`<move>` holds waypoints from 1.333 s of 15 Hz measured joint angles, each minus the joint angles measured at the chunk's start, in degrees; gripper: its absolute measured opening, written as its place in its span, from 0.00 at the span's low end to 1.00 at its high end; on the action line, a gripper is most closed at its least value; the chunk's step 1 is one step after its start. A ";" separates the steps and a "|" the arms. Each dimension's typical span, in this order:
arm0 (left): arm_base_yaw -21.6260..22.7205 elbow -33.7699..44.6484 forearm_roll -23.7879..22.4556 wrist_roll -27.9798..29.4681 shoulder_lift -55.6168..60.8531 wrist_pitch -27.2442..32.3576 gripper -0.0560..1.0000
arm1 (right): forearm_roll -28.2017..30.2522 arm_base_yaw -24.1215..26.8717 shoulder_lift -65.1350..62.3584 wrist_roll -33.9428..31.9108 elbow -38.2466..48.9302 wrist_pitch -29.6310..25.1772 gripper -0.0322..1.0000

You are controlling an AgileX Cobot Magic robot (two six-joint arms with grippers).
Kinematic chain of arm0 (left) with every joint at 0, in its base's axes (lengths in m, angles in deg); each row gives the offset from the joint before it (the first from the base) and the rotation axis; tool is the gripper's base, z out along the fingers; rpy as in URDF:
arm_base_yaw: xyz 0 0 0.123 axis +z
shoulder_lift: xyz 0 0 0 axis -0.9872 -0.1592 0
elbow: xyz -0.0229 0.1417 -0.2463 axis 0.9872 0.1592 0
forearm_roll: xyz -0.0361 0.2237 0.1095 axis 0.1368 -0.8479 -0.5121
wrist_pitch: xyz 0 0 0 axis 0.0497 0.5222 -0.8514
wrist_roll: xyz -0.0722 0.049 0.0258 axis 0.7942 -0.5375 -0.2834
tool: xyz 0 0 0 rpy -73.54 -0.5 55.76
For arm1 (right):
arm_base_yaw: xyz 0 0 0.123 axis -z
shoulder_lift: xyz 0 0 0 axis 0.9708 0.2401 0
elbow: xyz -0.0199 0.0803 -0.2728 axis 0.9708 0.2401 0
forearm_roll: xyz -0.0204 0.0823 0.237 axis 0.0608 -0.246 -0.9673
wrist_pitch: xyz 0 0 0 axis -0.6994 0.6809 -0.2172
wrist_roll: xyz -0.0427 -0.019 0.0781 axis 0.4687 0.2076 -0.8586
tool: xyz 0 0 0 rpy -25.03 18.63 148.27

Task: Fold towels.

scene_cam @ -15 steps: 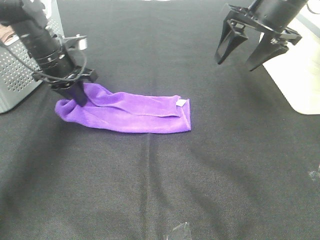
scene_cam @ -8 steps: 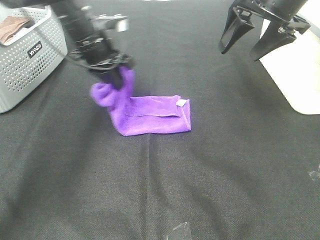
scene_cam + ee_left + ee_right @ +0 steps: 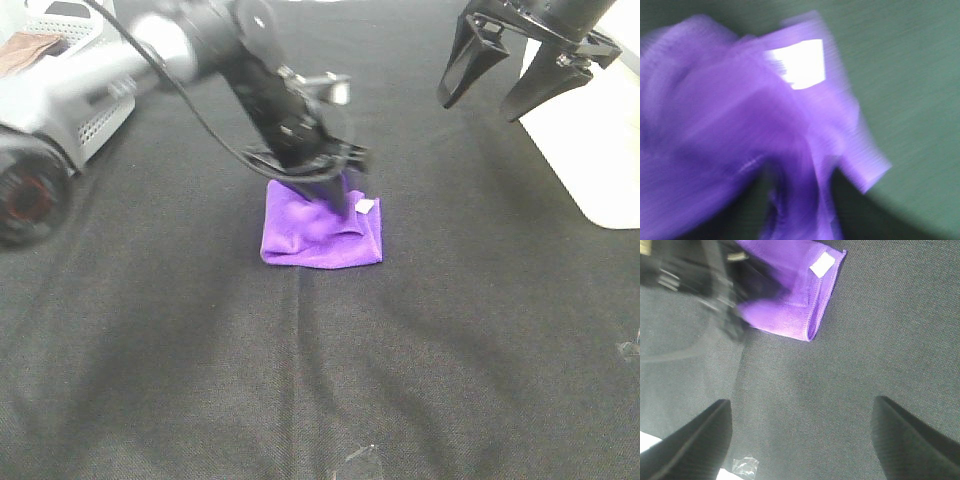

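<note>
We see the purple towel point(image 3: 318, 238) doubled over in a loose square around the middle of the black worktop point(image 3: 300, 380), its white tag point(image 3: 365, 206) on top. Our left pincer point(image 3: 335, 192) pinches a bunched fold of it, while the right pincer point(image 3: 478, 105) hangs wide open toward the far right corner.

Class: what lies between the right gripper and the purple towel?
Only bare black table covering lies between the right gripper and the purple towel. Both the exterior high view and the right wrist view show this.
</note>
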 joint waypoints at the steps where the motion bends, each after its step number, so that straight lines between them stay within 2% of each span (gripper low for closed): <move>1: -0.69 -0.34 2.81 0.00 -0.40 -1.78 0.62 | 0.00 0.00 0.00 0.00 0.00 0.00 0.74; 2: -1.15 -0.69 6.36 -0.69 -0.46 -3.95 0.72 | 0.06 0.00 -0.11 0.00 0.00 0.00 0.74; 4: -1.49 -1.95 12.55 -3.90 -0.46 -4.87 0.76 | 0.40 0.00 -1.09 0.00 0.00 0.00 0.74; 5: -1.49 -3.15 13.52 -4.93 -0.46 -4.47 0.76 | 0.74 0.00 -1.60 0.00 0.00 0.00 0.74; 7: -0.86 -7.39 12.72 -5.33 -0.52 -1.15 0.77 | 1.78 0.00 -2.12 0.00 0.00 -0.06 0.74; 8: -0.17 -10.49 9.63 -4.64 -0.46 1.72 0.77 | 1.89 0.00 -2.12 0.00 0.00 -0.06 0.74; 10: 0.52 -11.23 5.84 -2.92 -0.40 2.41 0.77 | 1.95 0.00 -2.23 0.00 0.00 -0.06 0.74; 11: 0.69 -11.23 5.61 -2.64 -0.63 2.41 0.77 | 1.95 0.00 -2.23 0.00 0.00 -0.06 0.74; 12: 0.80 -11.23 6.25 -2.52 -1.66 2.46 0.77 | 2.01 0.00 -2.58 0.00 0.00 -0.06 0.74; 20: 0.34 -11.29 20.05 -2.52 -11.17 2.46 0.77 | 1.66 0.00 -5.27 0.06 0.00 -0.06 0.74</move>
